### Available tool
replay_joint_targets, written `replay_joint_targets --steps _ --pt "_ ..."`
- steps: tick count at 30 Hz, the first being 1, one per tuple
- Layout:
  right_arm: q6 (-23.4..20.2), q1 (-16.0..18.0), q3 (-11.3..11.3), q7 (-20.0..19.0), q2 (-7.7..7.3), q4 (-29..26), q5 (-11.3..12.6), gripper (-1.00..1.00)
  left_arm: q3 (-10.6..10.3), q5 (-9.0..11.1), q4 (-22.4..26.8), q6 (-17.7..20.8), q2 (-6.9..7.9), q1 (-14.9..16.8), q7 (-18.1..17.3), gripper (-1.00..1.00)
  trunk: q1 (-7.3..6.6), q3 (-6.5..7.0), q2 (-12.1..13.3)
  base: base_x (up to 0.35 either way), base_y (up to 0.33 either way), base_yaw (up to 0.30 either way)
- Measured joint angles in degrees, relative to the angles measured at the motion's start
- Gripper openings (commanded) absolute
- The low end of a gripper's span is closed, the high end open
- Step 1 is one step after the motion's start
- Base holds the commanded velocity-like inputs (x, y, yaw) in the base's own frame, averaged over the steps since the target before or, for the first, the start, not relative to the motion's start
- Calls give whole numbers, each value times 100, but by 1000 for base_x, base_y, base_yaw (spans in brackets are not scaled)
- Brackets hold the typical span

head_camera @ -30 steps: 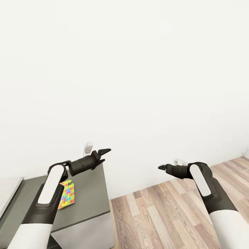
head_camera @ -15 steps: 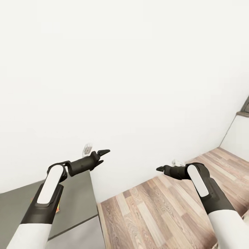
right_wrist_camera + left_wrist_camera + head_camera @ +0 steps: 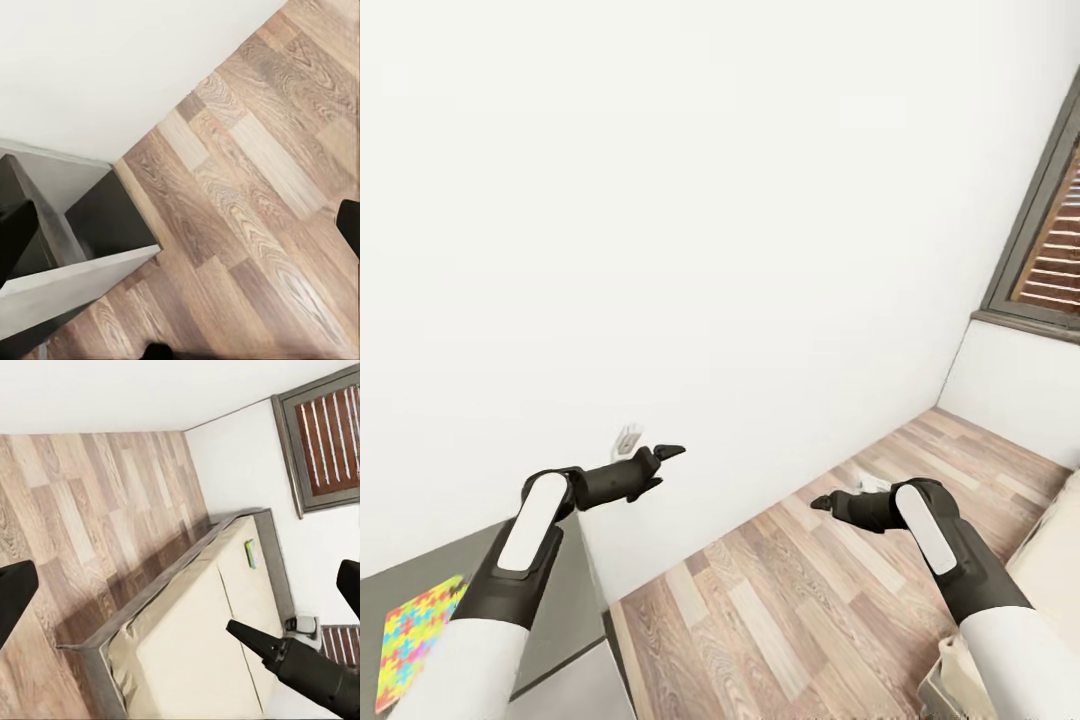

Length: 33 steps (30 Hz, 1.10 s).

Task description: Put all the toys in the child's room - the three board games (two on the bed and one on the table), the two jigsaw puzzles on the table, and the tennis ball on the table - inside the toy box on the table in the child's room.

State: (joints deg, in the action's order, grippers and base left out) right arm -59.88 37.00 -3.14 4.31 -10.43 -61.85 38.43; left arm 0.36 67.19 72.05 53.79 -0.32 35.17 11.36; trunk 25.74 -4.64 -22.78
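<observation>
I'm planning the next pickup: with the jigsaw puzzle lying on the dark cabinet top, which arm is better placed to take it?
Left, probably. The jigsaw puzzle lies on the cabinet top under the left arm; the left gripper hangs open above that end. The right gripper hangs over bare floor, farther off.

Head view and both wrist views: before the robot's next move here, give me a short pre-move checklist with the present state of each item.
1. Left gripper empty: ok, nothing shows between its fingers.
2. Right gripper empty: ok, nothing shows in it and it hangs over the wood floor.
3. A toy in sight: ok, one jigsaw puzzle lies flat on the dark grey cabinet section, beside the left arm.
4. Toy box in sight: not ok.
5. Bed located: ok, the left wrist view shows its beige sheet, with a small green-edged box on it; which game it is, cannot tell.
6. Arms away from the wall: ok.
</observation>
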Motion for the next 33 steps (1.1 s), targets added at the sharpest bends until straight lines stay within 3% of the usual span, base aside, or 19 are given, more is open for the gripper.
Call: replay_joint_targets --steps 3,4,9,11,15,25,33 --pt "0 0 -6 -1 -17 146 -14 100 -62 -264 -460 -271 -146 61 35 100 0 0 1 0 0 -287" --pt "0 -8 -9 -4 -42 219 -49 100 -144 -452 -837 -562 -297 77 53 100 0 0 1 0 0 -287" --pt "0 -16 -17 -7 -103 260 -85 100 -281 -533 -1097 -795 -428 63 62 100 0 2 0 0 0 -287" --pt "0 -23 -25 -25 -243 279 -123 100 -555 -570 -1249 -953 -513 -49 29 100 0 3 0 0 0 -287" --pt "1 -14 -24 -108 -338 277 -109 100 -762 -588 -1301 -1026 -532 -276 38 100 0 10 0 0 0 -287" --pt "2 -8 -51 -263 -407 238 -96 100 -840 -600 -1204 -1059 -480 -679 -26 100 0 30 0 0 0 -287" --pt "2 -7 -346 -316 -421 228 -88 100 -853 -644 -1014 -1047 -457 -781 26 100 0 47 0 0 0 -287"
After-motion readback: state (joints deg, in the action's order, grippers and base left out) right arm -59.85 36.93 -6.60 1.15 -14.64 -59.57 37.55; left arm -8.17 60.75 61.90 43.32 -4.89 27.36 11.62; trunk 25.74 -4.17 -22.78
